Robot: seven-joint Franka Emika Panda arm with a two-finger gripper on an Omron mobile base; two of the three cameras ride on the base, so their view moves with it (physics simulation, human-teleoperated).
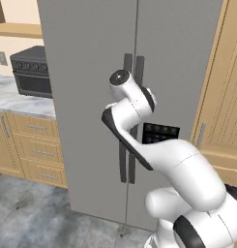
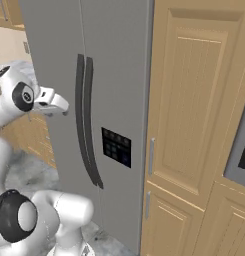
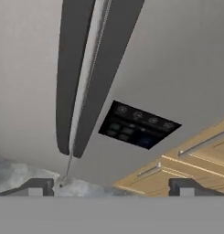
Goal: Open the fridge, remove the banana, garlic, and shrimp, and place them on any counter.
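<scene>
The tall grey fridge (image 1: 86,72) stands straight ahead with both doors shut. Its two long dark handles (image 2: 84,120) run down the middle seam, and a black control panel (image 2: 116,146) sits on the right door. My gripper (image 3: 111,189) is open, with nothing between its fingertips (image 3: 38,187). It points at the lower ends of the handles (image 3: 70,77) from a short way off and touches neither. In the right base view my hand (image 2: 53,103) hangs in front of the left door, left of the handles. The banana, garlic and shrimp are hidden behind the doors. The counter is in view.
A marble-topped drawer unit (image 1: 37,145) with a black toaster oven (image 1: 30,72) adjoins the fridge on the left. Tall light wood cabinets (image 2: 194,110) with silver handles stand close on the right. Grey floor (image 1: 33,213) lies below.
</scene>
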